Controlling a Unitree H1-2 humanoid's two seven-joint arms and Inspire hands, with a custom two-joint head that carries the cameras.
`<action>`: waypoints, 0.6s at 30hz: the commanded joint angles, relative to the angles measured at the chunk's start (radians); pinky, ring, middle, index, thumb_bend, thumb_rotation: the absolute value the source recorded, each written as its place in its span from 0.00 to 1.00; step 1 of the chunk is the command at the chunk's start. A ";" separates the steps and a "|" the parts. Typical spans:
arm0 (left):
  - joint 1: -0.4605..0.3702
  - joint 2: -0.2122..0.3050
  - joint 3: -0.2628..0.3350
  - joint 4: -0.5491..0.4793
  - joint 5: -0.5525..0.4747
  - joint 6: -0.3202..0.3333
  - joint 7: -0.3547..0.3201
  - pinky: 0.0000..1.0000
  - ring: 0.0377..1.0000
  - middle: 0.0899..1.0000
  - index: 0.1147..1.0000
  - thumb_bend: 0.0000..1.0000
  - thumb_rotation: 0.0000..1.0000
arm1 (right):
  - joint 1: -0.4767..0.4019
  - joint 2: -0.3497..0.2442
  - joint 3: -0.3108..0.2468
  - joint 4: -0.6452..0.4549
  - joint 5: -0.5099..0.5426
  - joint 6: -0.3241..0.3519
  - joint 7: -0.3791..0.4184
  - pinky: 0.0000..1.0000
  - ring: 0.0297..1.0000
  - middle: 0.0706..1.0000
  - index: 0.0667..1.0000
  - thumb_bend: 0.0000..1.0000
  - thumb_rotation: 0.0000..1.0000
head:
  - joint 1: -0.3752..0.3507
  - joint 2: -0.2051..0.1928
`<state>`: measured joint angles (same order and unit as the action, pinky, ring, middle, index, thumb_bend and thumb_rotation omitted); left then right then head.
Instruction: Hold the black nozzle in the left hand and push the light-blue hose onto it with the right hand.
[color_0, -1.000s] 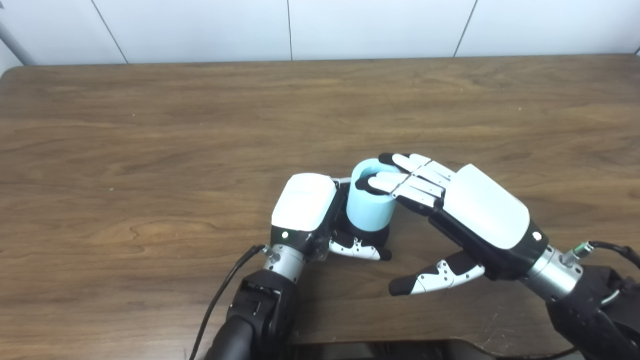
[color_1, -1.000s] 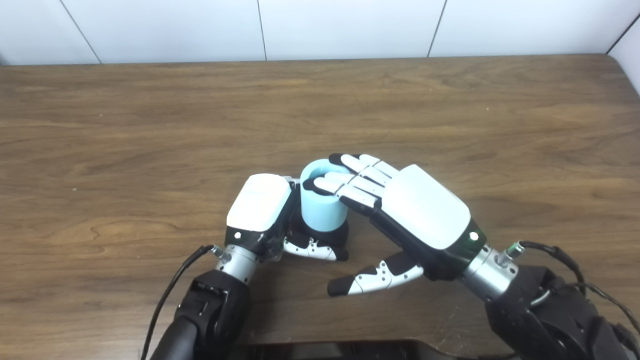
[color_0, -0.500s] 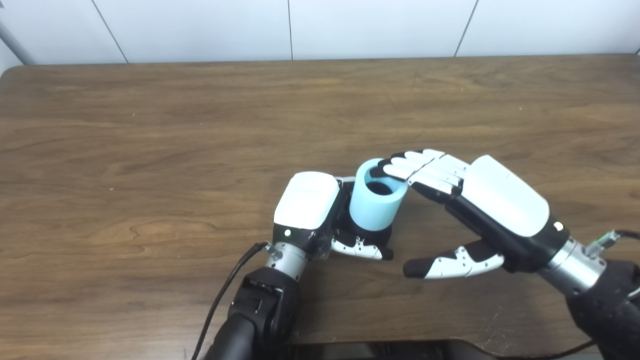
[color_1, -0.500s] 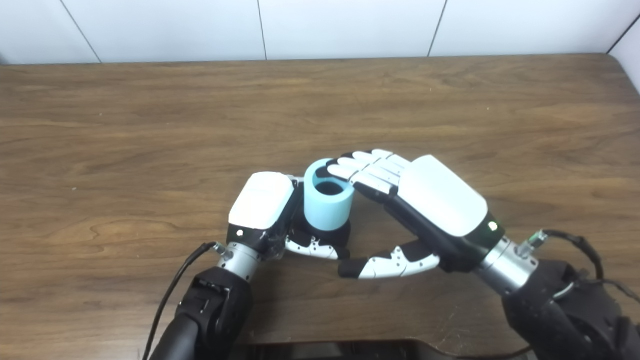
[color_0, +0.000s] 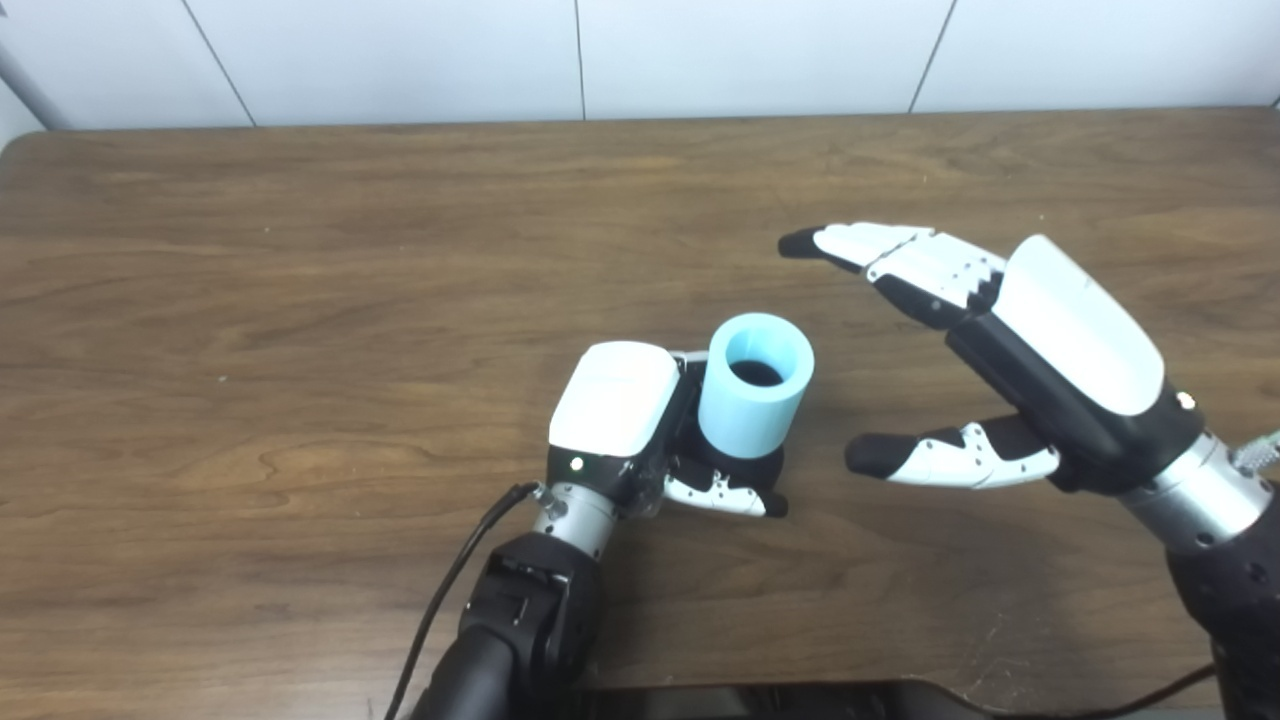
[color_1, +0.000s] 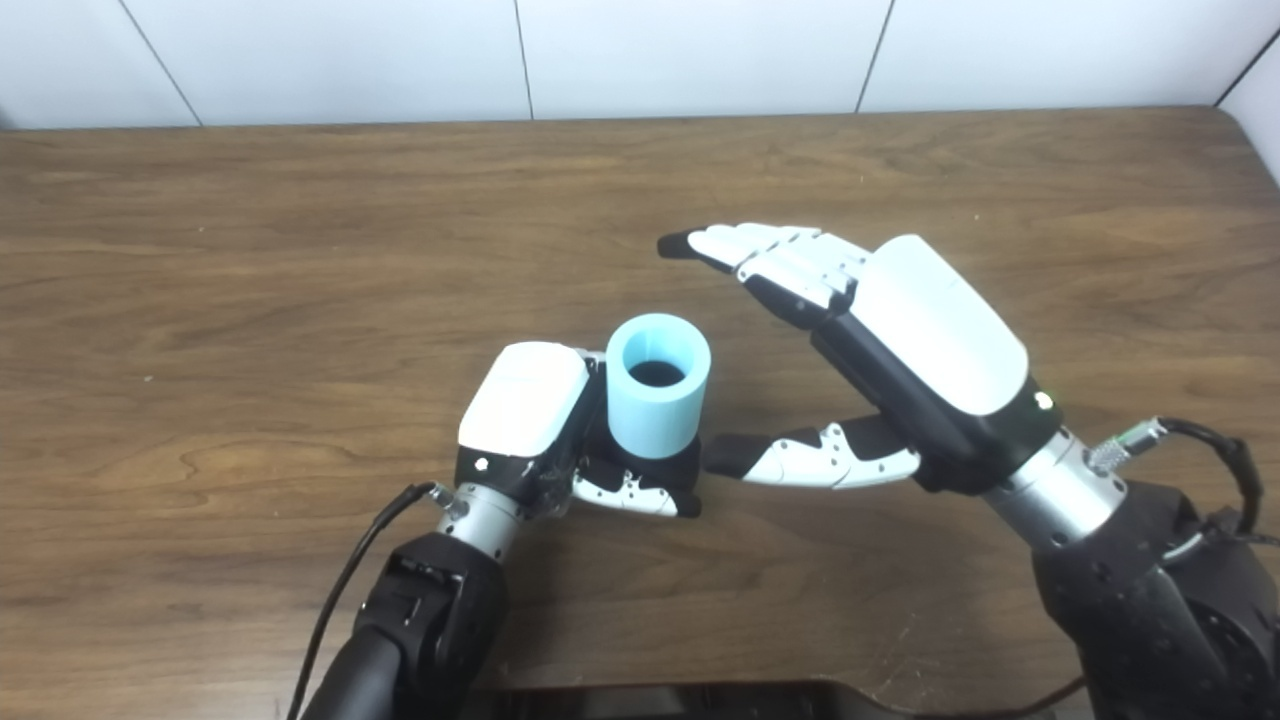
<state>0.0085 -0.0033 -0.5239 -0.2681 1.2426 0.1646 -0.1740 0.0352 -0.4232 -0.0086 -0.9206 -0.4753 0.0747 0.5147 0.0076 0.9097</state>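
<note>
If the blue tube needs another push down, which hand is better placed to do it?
The right hand, probably. It is open and free beside the hose. The left hand is shut around the black nozzle under the hose, so it can't let go.

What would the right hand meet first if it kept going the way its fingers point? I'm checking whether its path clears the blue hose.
Probably nothing: the right hand points left and away, its fingers beyond the light-blue hose, over bare table. Depth is uncertain.
</note>
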 joint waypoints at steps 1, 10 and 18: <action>-0.005 -0.002 0.000 -0.002 -0.002 -0.001 0.007 0.64 0.55 0.42 0.43 0.52 0.00 | -0.005 0.007 -0.015 -0.029 0.013 -0.002 -0.017 0.80 0.85 0.86 0.86 0.49 1.00 | 0.001 0.000; -0.056 0.032 0.044 0.003 -0.036 -0.030 0.040 0.70 0.64 0.57 0.55 0.72 0.12 | 0.035 0.013 -0.019 -0.010 0.009 -0.007 -0.023 0.82 0.86 0.87 0.87 0.47 1.00 | 0.007 -0.007; -0.114 0.075 0.068 -0.024 -0.059 -0.048 0.018 0.82 0.79 0.78 0.80 0.91 0.36 | 0.058 0.002 -0.019 0.006 0.018 -0.022 -0.022 0.85 0.87 0.89 0.89 0.47 1.00 | 0.010 -0.011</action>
<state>-0.0702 0.0759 -0.4563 -0.2582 1.1861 0.1409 -0.1727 0.0984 -0.4062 -0.0159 -0.8975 -0.4696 0.0733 0.5132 0.0169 0.8974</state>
